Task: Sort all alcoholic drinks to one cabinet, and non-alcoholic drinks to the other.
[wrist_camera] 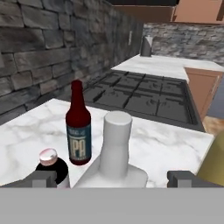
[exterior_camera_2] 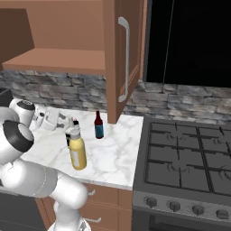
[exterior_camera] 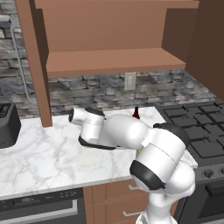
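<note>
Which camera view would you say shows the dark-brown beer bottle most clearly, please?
The hand view: the dark-brown bottle stands close and whole, its blue label readable. The right base view shows it small but whole on the counter; the left base view shows just its red top.

A black toaster point(exterior_camera: 8, 124) sits on the marble counter point(exterior_camera: 39, 153), well apart from the stove point(exterior_camera_2: 185, 158).

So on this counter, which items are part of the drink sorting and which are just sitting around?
Part of the job:
- dark-brown bottle
- whitish long-neck bottle
- yellow juice bottle
- small pale-capped bottle
- open upper cabinet
- pincer, open around the whitish bottle's neck

Just lying about:
- stove
- toaster
- wall outlet
</note>
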You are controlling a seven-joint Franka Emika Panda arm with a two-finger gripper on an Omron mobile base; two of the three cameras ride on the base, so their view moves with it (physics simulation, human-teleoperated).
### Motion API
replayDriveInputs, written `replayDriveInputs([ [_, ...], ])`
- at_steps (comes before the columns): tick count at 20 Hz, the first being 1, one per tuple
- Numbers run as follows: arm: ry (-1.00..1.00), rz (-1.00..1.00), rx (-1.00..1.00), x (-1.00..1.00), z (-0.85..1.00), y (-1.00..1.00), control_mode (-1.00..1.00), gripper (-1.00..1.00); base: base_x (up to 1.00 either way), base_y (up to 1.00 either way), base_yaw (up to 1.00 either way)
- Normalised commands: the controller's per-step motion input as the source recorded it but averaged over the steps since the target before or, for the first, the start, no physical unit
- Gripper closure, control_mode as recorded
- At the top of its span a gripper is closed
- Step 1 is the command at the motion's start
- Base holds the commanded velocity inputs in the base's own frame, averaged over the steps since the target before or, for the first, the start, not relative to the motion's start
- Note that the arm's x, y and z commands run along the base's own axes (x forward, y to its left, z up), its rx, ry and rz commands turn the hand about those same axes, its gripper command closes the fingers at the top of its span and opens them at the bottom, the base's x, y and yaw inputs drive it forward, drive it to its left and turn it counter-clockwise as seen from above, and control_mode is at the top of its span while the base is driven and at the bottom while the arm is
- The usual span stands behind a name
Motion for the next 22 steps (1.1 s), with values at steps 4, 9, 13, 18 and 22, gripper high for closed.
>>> replayDriveInputs([
  [4,0.00,-0.02,-0.04,0.00,-0.04,-0.15,-1.00,-1.00,0.00,0.00,0.00],
  [9,0.00,-0.02,-0.05,0.00,-0.05,-0.12,-1.00,-1.00,0.00,0.00,0.00],
  [13,0.00,-0.01,-0.05,0.00,-0.01,-0.13,-1.00,-1.00,0.00,0.00,0.00],
  [18,0.00,0.00,-0.03,0.05,0.00,-0.07,-1.00,-1.00,0.00,0.00,0.00],
  [22,0.00,0.00,-0.04,0.06,0.00,-0.08,-1.00,-1.00,0.00,0.00,0.00],
])
